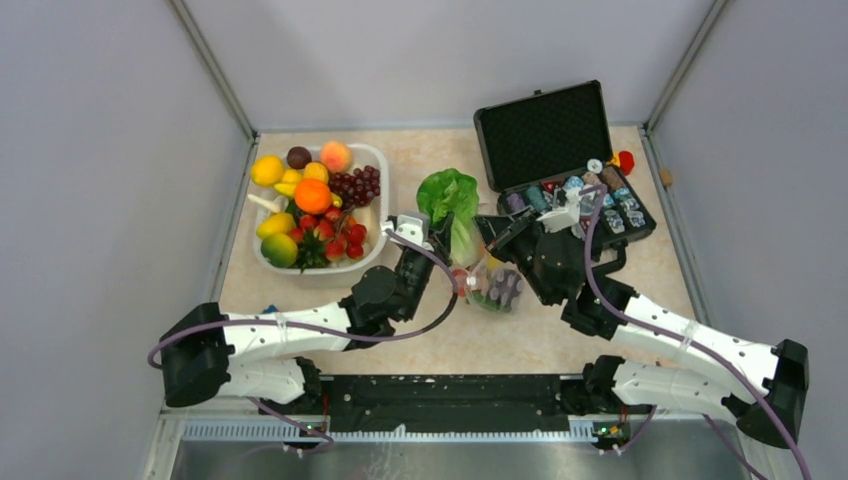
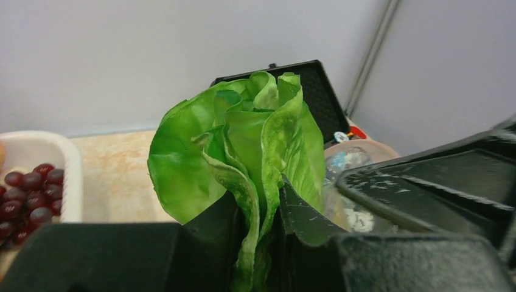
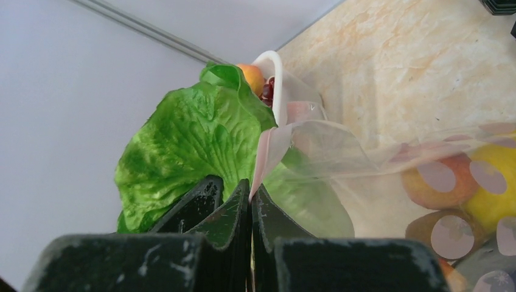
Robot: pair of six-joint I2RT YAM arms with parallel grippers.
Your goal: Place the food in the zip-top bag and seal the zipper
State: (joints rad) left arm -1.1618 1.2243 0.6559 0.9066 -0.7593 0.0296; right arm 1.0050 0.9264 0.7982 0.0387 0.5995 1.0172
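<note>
A leafy green lettuce [image 1: 450, 195] stands upright at mid-table, its lower stalk pinched between the fingers of my left gripper [image 1: 447, 232]. In the left wrist view the lettuce [image 2: 243, 140] rises out of the left gripper [image 2: 261, 207]. My right gripper [image 3: 251, 191] is shut on the pink zipper [image 3: 264, 152] at the mouth of the clear zip-top bag [image 3: 341, 158], holding it up right beside the lettuce [image 3: 182, 146]. Inside the bag lie a peach [image 3: 435, 179] and a yellow fruit [image 3: 499, 182]. From above, the bag [image 1: 497, 285] shows a purple eggplant [image 1: 507, 288].
A white basin [image 1: 375, 215] full of fruit, grapes and strawberries stands at the left. An open black case [image 1: 545, 130] with chips and dice sits at the back right. Grey walls close in on both sides.
</note>
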